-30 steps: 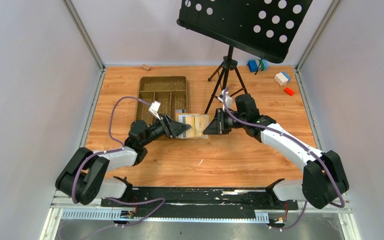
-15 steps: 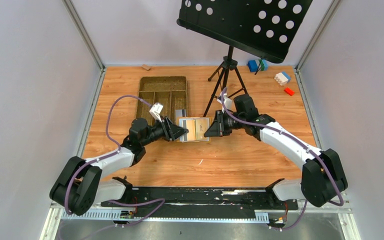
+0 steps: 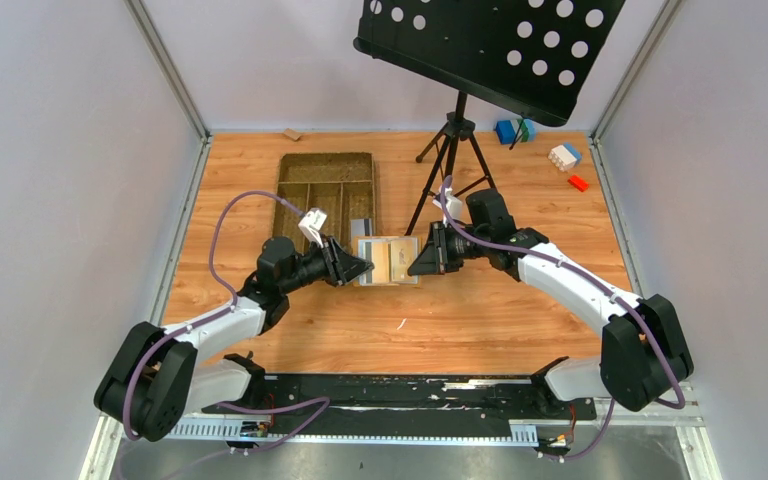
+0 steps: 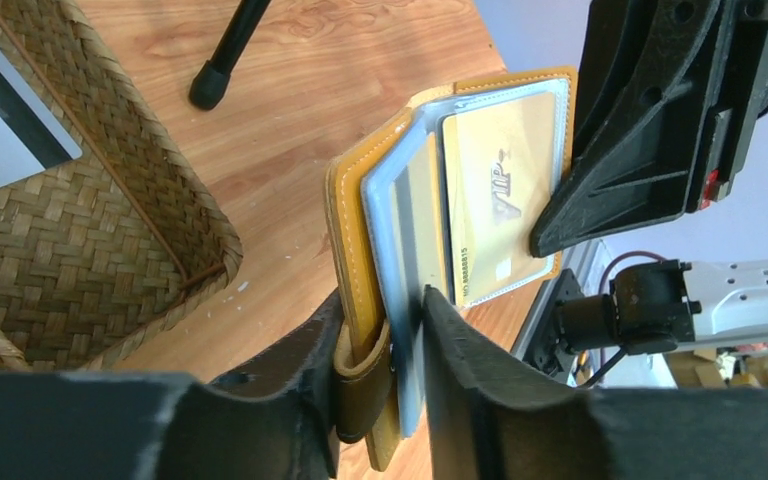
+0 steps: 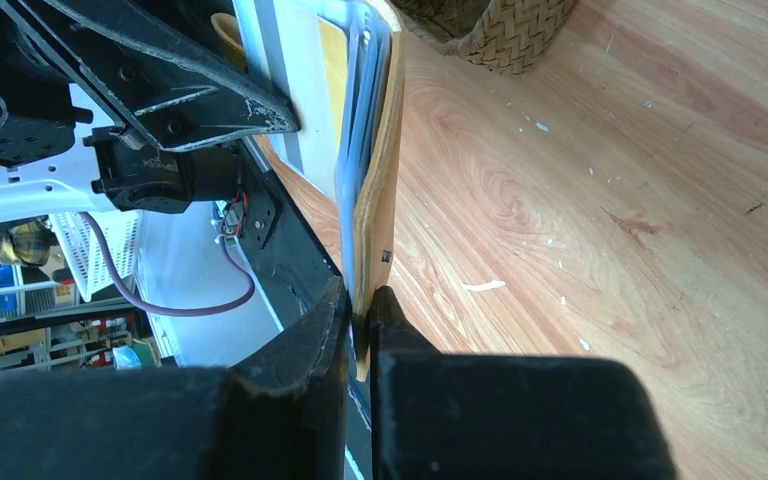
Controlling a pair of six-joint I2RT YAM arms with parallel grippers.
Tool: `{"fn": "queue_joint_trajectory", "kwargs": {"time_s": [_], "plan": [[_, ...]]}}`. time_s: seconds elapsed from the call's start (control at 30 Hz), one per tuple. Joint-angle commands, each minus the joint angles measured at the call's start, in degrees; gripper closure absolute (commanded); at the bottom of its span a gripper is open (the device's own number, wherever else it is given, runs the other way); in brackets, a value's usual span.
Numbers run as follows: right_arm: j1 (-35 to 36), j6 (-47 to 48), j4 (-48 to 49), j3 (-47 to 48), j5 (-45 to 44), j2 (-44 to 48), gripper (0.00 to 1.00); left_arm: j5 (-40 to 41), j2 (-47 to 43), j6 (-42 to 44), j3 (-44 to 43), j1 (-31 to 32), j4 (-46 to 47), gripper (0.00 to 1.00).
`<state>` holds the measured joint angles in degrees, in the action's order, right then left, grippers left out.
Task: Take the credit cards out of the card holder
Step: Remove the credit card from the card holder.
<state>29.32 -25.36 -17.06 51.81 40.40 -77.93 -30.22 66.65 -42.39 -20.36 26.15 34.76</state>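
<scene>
Here the left hand (image 4: 390,312) is closing on one edge of the card holder (image 3: 390,260) while the right hand clenches the opposite edge.

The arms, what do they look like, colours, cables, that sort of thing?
The left arm and right arm have white shells and bulky black joints, each trailed by a purple cable. The left gripper and right gripper are matte black and wedge-shaped.
</scene>
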Motion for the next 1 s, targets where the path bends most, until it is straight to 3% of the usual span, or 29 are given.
{"fn": "queue_joint_trajectory", "kwargs": {"time_s": [0.0, 0.17, 0.37, 0.53, 0.63, 0.97], "plan": [[-0.14, 0.7, 2.36, 2.11, 1.76, -0.03, 1.0, -1.71, -0.54, 0.97, -0.97, 0.13, 2.45, 0.7], [-0.16, 0.91, 2.47, 1.97, 1.33, -0.01, 1.0, -3.17, -0.06, 0.26, -0.69, 0.08, 4.85, 1.0], [-0.18, 1.68, 1.39, 1.19, -5.28, 1.67, 0.91, -1.9, -1.33, -0.15, 0.45, 0.13, 5.66, 1.0], [-0.12, 1.65, 0.99, -0.05, -11.28, 4.57, 0.6, -0.34, -2.58, -0.84, 2.01, 0.13, 7.32, 1.0], [-0.17, 1.47, 1.34, -1.05, -14.18, 7.34, 0.48, 0.88, -2.88, -1.83, 3.48, 0.15, 9.71, 1.0], [-0.16, 1.33, 9.66, -7.26, -15.08, 16.61, 0.48, 1.3, -2.08, -4.71, 5.59, 0.13, 15.77, 1.0]]}}
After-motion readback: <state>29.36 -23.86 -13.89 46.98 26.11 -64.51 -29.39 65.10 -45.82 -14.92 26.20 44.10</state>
